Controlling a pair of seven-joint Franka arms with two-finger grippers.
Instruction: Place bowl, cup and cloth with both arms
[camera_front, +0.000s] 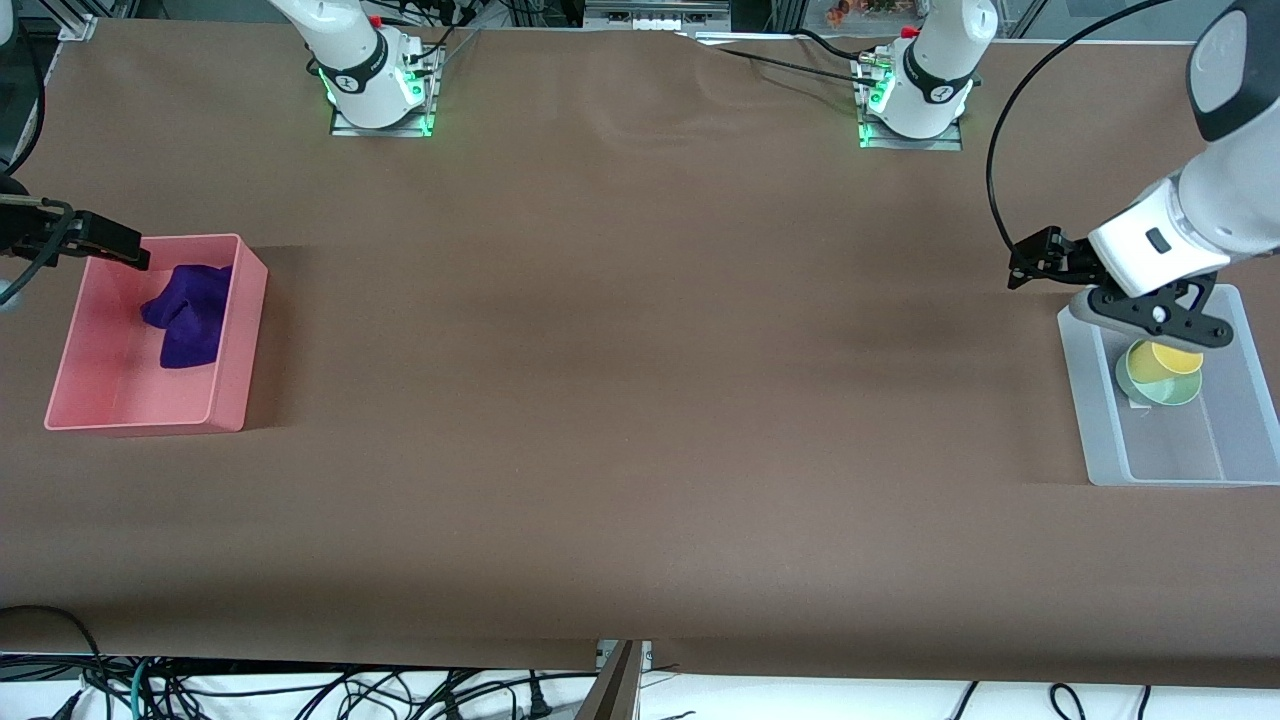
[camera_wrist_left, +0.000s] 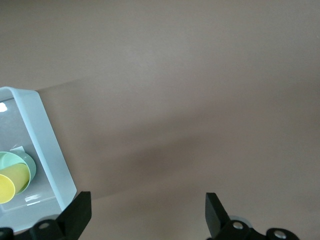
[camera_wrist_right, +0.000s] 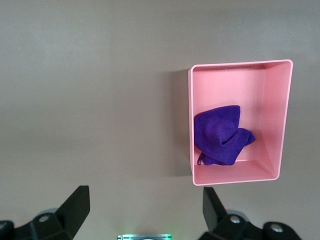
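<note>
The purple cloth (camera_front: 190, 310) lies bunched in a pink bin (camera_front: 238, 330) at the right arm's end of the table. It also shows in the right wrist view (camera_wrist_right: 220, 132). The mint-green bowl (camera_front: 1160, 388) and the yellow cup (camera_front: 1177, 357) sit together in a clear bin (camera_front: 1090, 400) at the left arm's end, the cup nested in the bowl. My left gripper (camera_front: 1160, 318) hangs open and empty above that bin's edge. My right gripper (camera_front: 110, 248) is open and empty, raised beside the pink bin.
The left wrist view shows the clear bin's wall (camera_wrist_left: 47, 140), the bowl (camera_wrist_left: 26, 162) and the cup (camera_wrist_left: 11, 184), with brown table past my left gripper (camera_wrist_left: 148, 200). The right wrist view looks down on the pink bin (camera_wrist_right: 282, 125) past my right gripper (camera_wrist_right: 145, 195).
</note>
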